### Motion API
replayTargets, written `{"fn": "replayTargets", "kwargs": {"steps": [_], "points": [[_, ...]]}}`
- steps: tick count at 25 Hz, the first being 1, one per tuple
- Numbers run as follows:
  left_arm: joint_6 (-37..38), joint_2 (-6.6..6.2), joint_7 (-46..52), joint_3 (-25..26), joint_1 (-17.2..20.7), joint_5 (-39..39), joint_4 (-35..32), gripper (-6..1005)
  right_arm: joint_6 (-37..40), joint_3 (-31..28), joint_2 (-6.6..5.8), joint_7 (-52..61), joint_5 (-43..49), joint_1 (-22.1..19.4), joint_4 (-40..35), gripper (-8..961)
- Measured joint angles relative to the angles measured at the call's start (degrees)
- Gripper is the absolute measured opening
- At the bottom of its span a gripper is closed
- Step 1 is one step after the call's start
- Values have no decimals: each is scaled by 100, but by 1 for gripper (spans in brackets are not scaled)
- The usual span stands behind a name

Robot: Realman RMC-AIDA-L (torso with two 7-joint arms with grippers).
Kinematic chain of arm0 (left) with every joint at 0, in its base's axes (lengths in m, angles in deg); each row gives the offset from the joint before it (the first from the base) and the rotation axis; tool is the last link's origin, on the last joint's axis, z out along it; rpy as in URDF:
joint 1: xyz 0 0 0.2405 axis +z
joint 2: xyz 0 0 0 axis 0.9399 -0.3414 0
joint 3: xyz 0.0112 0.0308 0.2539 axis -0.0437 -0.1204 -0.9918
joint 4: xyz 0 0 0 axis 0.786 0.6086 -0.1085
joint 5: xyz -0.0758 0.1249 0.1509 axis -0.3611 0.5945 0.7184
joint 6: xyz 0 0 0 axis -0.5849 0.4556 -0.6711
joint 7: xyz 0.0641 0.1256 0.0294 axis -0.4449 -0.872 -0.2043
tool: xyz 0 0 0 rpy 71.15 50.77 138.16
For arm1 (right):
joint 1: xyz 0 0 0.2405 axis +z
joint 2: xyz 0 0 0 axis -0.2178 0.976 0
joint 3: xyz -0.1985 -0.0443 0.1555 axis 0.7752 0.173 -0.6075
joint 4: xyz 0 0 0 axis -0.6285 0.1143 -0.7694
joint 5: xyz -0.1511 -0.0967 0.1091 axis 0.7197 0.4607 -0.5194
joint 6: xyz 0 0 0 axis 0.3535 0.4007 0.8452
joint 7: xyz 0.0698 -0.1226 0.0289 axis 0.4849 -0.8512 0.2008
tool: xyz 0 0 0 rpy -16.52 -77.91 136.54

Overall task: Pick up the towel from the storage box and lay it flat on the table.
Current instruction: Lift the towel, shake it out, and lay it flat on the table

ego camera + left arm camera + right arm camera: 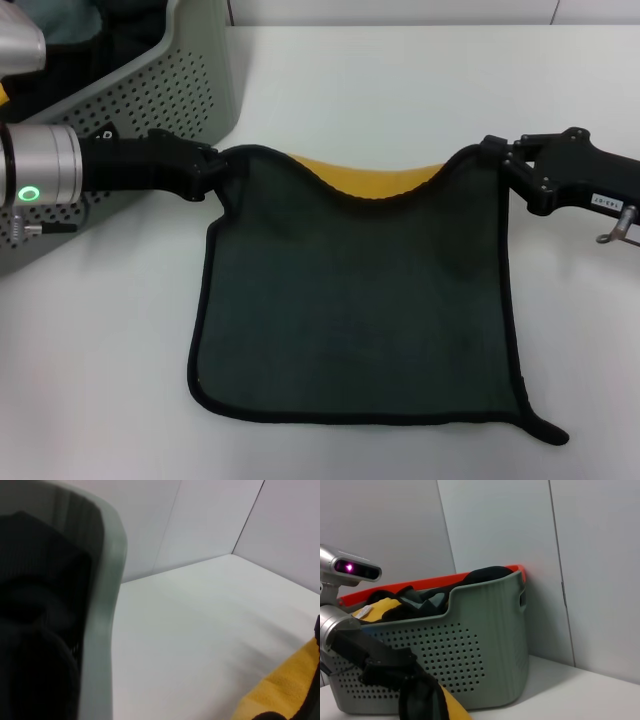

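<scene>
Towel is hanging between the two tools, and its lower part is already resting dark side up on the white bench, just beside the grey storage box. The left tool is clamped on one upper corner, and the right tool is clamped on the other upper corner. Between them the upper edge is sagging, and the yellow back side is showing there. The small black loop is lying at the near right corner. I am judging that the laying step is almost finishing: next, both tools are needing only to open and let go where they are
</scene>
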Motion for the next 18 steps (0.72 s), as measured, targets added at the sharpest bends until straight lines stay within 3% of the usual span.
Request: {"fn": "replayTargets", "kwargs": {"steps": [6, 11, 15, 18], "points": [[-50, 16, 1, 14, 1, -1, 0, 14, -72, -16, 18, -10, -27, -8, 0, 126], [-136, 49, 5, 18, 3, 1, -12, 18, -632, 2, 35, 116, 1, 106, 46, 129], [-256, 73, -18, 35, 45, 1, -25, 173, -717, -38, 31, 130, -16, 75, 15, 131], [-285, 53, -88, 40, 81, -9, -30, 291, -717, -39, 14, 149, -23, 55, 6, 270]]}}
